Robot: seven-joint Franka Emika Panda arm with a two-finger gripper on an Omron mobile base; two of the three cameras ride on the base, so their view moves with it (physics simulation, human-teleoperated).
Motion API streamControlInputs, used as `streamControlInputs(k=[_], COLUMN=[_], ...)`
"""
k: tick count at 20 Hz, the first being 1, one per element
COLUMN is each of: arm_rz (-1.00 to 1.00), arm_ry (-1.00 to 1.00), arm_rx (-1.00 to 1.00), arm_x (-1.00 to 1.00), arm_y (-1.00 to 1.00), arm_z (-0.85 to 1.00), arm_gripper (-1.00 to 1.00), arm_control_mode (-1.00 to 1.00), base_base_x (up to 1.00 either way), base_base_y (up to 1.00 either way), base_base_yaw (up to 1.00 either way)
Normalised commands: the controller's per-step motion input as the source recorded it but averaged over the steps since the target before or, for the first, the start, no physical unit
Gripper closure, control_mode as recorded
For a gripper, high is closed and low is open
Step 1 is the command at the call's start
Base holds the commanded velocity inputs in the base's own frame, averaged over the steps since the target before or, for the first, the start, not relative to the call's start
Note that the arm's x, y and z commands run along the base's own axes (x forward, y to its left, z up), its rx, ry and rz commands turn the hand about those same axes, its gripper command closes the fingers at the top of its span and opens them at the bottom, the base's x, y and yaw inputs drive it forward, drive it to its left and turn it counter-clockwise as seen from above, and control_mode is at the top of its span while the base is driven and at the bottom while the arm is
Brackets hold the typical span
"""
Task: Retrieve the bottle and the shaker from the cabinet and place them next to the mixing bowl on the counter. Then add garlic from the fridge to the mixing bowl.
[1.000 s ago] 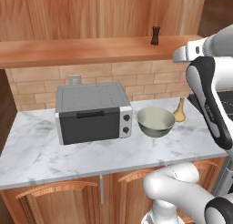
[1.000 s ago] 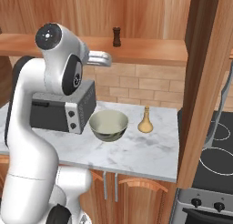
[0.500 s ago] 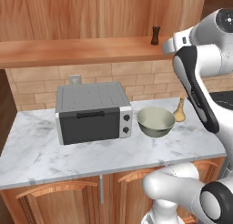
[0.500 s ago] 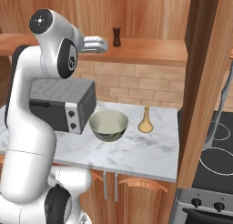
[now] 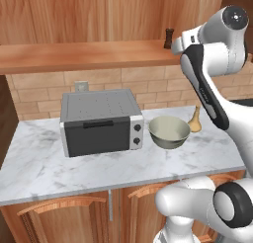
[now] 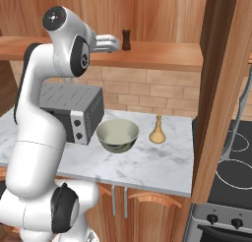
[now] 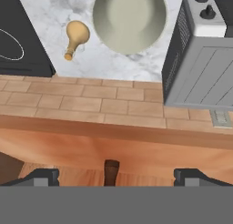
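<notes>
I see the toaster oven (image 5: 101,122), mixing bowl (image 5: 169,132) and bottle (image 5: 195,120) on the counter (image 5: 44,168), well below my gripper (image 7: 111,176). The shaker (image 7: 111,172) stands upright on the shelf (image 5: 74,57), dead ahead between the wide-spread, empty fingers (image 7: 41,176). I judge a straight advance should reach it.

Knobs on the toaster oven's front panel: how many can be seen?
2. Both sit on the right end of the toaster oven front, upper knob directly over lower knob. Others may be too small to tell.
</notes>
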Motion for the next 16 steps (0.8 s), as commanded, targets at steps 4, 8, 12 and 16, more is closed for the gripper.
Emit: streamControlInputs(k=[4,8,12,16], arm_rz=[0.00,0.00,0.00,0.00], arm_ry=[-0.01,-0.03,-0.01,-0.04], arm_rx=[0.01,0.03,0.04,0.03], arm_x=[0.45,0.42,0.39,0.36], arm_y=[0.00,0.00,-0.02,-0.02], arm_z=[0.00,0.00,0.00,0.00], arm_gripper=[-1.00,-1.00,-1.00,-1.00], arm_control_mode=[-1.00,-1.00,-1.00,-1.00], base_base_x=[0.00,0.00,0.00,0.00], base_base_y=[0.00,0.00,0.00,0.00], base_base_yaw=[0.00,0.00,0.00,0.00])
